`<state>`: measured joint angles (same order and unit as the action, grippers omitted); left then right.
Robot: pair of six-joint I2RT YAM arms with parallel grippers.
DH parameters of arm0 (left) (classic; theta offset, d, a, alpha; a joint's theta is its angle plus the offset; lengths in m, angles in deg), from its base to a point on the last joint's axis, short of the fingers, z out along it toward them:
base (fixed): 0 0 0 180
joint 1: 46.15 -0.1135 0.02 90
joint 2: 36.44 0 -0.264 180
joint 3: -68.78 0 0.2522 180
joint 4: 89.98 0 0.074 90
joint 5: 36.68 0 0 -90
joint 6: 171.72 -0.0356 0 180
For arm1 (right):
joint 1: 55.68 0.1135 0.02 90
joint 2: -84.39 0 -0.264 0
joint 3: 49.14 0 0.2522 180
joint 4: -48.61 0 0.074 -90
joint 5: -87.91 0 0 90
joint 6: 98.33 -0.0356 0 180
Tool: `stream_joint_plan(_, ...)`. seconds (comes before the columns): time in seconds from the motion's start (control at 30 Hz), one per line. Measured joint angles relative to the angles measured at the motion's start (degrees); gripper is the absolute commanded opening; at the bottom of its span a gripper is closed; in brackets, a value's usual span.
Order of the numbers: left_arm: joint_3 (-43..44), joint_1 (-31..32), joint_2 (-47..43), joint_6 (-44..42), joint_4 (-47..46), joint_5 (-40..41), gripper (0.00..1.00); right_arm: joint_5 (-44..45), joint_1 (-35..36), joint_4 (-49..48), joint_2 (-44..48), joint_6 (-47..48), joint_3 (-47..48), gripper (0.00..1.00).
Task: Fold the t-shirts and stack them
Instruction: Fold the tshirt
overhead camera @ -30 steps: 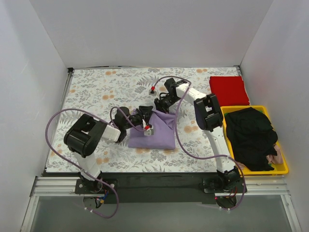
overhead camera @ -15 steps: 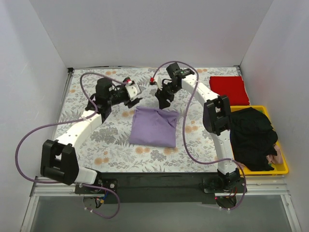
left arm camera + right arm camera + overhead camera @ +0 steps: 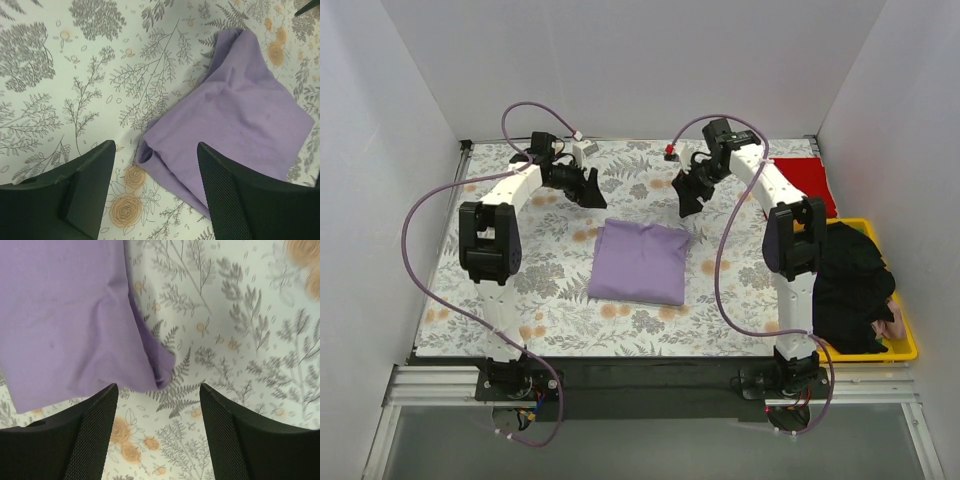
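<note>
The lavender-purple t-shirt (image 3: 640, 262) lies folded into a rough square in the middle of the floral cloth. It also shows in the left wrist view (image 3: 235, 120) and the right wrist view (image 3: 70, 325). The red t-shirt (image 3: 807, 180) lies folded at the far right, partly behind the right arm. My left gripper (image 3: 590, 188) is open and empty above the cloth, beyond the purple shirt's far left corner. My right gripper (image 3: 686, 196) is open and empty beyond its far right corner. Neither touches the shirt.
The grey-and-orange floral cloth (image 3: 520, 280) covers the table. A yellow plastic tray (image 3: 905, 345) at the right holds dark clothes (image 3: 845, 285). White walls close in the left, back and right sides.
Both grippers let go of the purple shirt and moved away toward the back. The left arm moved back and a little left; the right moved back and right. The shirt stays folded.
</note>
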<state>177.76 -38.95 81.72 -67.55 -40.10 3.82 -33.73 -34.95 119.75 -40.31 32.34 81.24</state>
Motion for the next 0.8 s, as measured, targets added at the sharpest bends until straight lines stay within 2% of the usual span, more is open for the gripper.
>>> stream_joint_plan(0.23,9.5,-0.7,9.4,1.3,10.1,-1.3,0.66,-2.5,-3.1,2.6,-3.8,-2.5,-2.1,0.64)
stream_joint_plan(0.53,9.9,0.9,11.9,1.1,12.9,-1.6,0.61,-4.0,-2.4,2.9,-7.1,-2.9,-3.1,0.57)
stream_joint_plan(0.67,9.9,1.8,11.9,1.1,12.8,-1.6,0.56,-4.1,-2.2,3.0,-7.2,-2.6,-4.1,0.48)
stream_joint_plan(0.8,9.9,2.5,11.9,1.2,12.8,-1.6,0.55,-4.1,-1.8,2.9,-7.2,-1.7,-5.5,0.47)
